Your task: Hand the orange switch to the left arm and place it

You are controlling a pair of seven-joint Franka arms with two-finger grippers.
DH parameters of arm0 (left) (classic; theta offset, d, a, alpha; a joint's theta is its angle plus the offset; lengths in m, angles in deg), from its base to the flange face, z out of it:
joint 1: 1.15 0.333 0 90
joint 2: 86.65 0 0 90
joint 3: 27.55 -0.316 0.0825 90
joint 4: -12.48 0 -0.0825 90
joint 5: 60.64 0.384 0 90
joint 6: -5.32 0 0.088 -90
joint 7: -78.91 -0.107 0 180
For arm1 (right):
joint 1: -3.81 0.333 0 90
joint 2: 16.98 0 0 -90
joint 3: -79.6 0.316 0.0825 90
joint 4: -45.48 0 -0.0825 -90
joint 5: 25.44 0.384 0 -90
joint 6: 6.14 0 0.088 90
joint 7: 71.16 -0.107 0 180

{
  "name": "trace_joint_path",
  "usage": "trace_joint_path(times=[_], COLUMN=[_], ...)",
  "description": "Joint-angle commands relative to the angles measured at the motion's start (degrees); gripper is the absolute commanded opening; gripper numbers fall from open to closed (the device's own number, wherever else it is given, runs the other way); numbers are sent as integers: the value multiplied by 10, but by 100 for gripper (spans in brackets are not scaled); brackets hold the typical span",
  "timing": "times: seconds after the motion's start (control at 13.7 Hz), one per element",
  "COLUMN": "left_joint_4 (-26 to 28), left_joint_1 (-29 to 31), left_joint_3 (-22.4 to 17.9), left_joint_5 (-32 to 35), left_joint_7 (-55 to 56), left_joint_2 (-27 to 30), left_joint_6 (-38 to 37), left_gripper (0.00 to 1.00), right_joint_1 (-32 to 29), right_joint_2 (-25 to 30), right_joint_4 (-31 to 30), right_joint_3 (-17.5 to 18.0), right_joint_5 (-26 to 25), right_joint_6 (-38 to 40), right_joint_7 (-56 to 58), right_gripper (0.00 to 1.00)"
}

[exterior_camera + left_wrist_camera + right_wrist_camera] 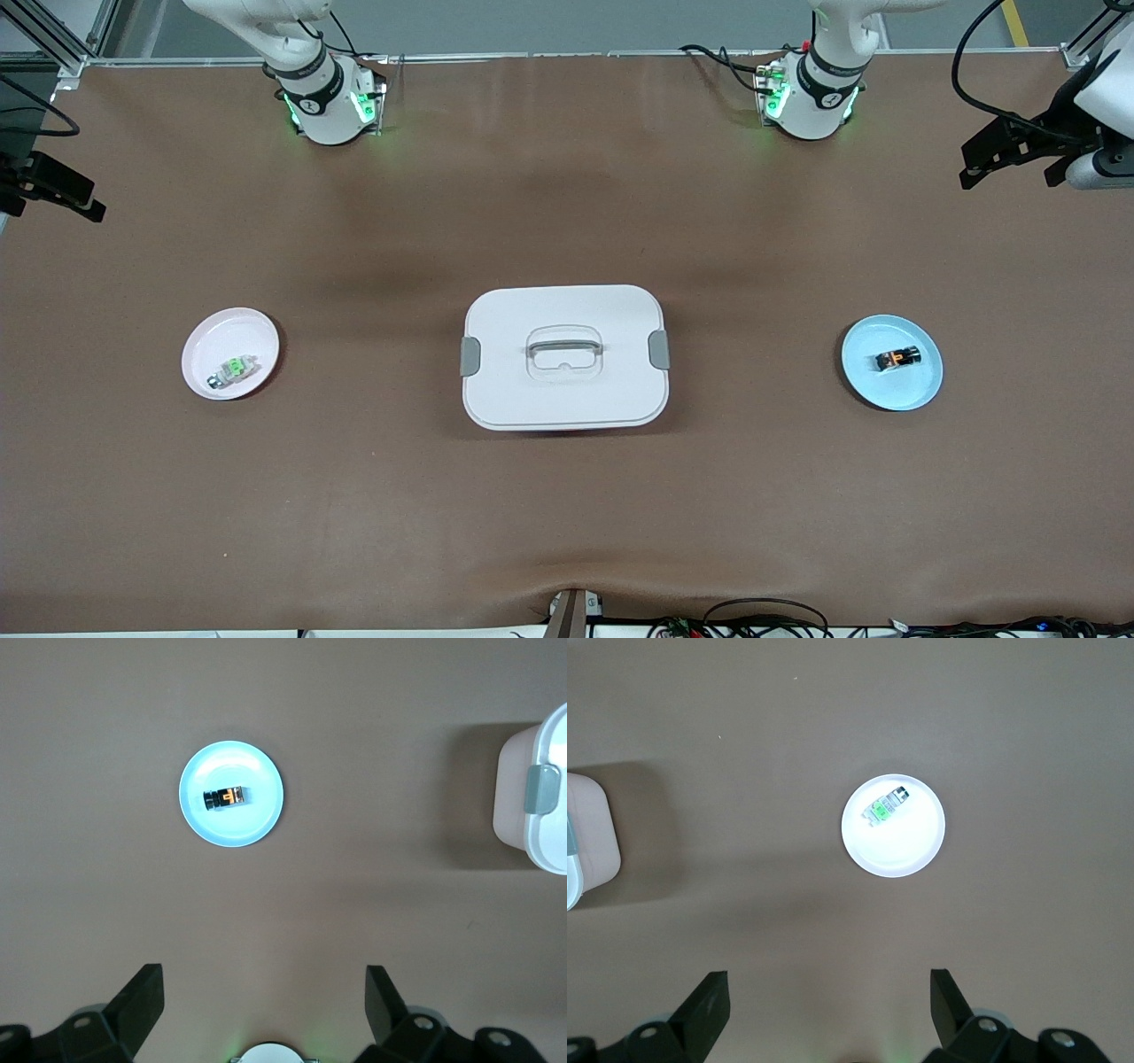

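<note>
Front view: orange switch (897,358) lies on blue plate (912,387); box (564,356) at table centre. Left gripper (264,992) and right gripper (829,997) hang high, both wide, empty.

orange switch (228,798) on blue plate (257,828), box (532,828) edge

We see even, bright overhead light: soft shadows beside the large white rounded-rectangular box (564,356), all views sharp, no glare.
</note>
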Motion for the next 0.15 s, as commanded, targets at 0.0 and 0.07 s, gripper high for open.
trace_joint_path(times=[0.0,0.07], left_joint_4=[-12,-12], left_joint_1=[0,1], left_joint_3=[1,1], left_joint_5=[8,8], left_joint_7=[10,8], left_joint_2=[-4,-4], left_joint_6=[-13,-14], left_gripper=[100,100], right_joint_1=[-7,-7], right_joint_2=[0,0], right_joint_4=[8,8], right_joint_3=[6,6], right_joint_5=[-9,-9], right_joint_6=[6,5], right_joint_7=[0,0], right_gripper=[100,100])
